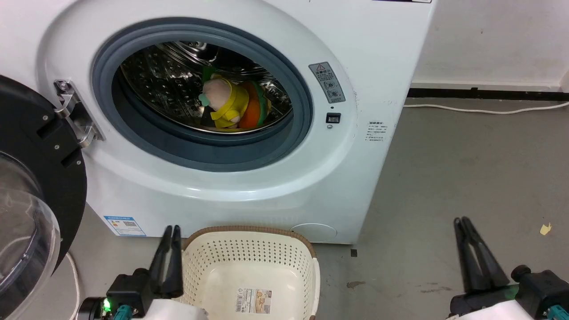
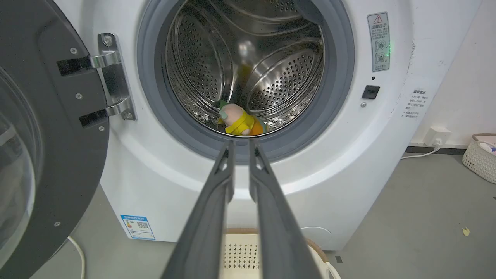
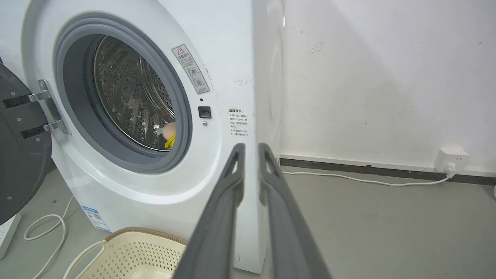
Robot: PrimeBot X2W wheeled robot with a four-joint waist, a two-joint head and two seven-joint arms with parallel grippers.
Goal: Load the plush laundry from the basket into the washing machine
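First, head view: plush laundry (image 1: 233, 106) lies in the washing machine (image 1: 378, 66) drum, near its front lip; the basket (image 1: 249, 230) stands at its foot. Left gripper (image 1: 171, 229) and right gripper (image 1: 461, 221) are almost closed and empty.
Left wrist view: toys sit just behind the grey seal (image 2: 155, 97).
Right wrist view: the door (image 3: 23, 155) hangs open; closing it may pinch a toy.

finds the pink-headed doll (image 1: 224, 104) in yellow slumped against the orange-and-green burger plush (image 1: 255, 109) at the front bottom of the shiny steel drum (image 1: 155, 75) of the white washing machine (image 1: 378, 66), its black-framed door (image 1: 40, 178) swung wide, and the cream basket (image 1: 249, 249) on the floor just before it, paper label (image 1: 253, 301) showing.
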